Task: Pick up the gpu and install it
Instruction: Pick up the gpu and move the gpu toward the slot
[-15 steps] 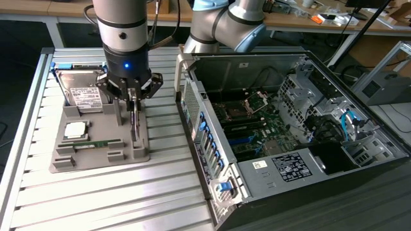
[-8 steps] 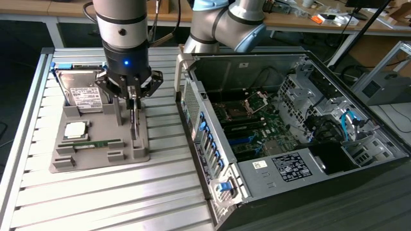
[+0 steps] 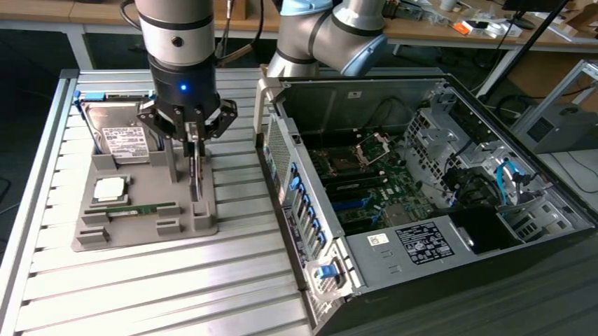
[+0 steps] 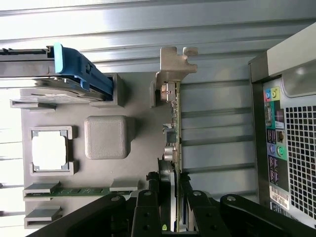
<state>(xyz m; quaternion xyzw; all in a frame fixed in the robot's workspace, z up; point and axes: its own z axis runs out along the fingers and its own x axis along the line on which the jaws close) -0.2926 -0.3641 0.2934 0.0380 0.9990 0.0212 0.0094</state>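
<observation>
the gripper [image 3: 192, 136] stands straight above the grey holder tray [image 3: 192, 224] on the exterior view's left part of the slatted metal table [image 3: 140, 287]. its claw is clenched on the gpu [image 3: 195, 175]. in the wrist view the two dark fingers [image 4: 165, 180] press on both flat sides of the card [image 4: 176, 123], near the end far from its silver bracket [image 4: 174, 64].

the gpu stands upright on its long edge, thin side toward the camera, at the exterior view's right side of the tray. its lower edge is down at the tray's slot. i cannot tell if it rests in the slot or is a little lifted.

on the same tray, at the exterior view's left of the card, a hard drive [image 3: 123, 138] with a white label leans at the far end, and a blue plastic piece [image 4: 81, 74] is on it. nearer lies a square silver processor chip [image 3: 110, 187] in its frame, and nearest stands a narrow green memory stick [image 3: 140, 208], on its long edge.

the open computer case [image 3: 421, 182] lies on its side at the exterior view's right of the tray, just beside it, with the green main board [image 3: 374, 189] in sight inside. in the wrist view the case's back panel [image 4: 291, 138], with coloured sockets, is apart from the card.
</observation>
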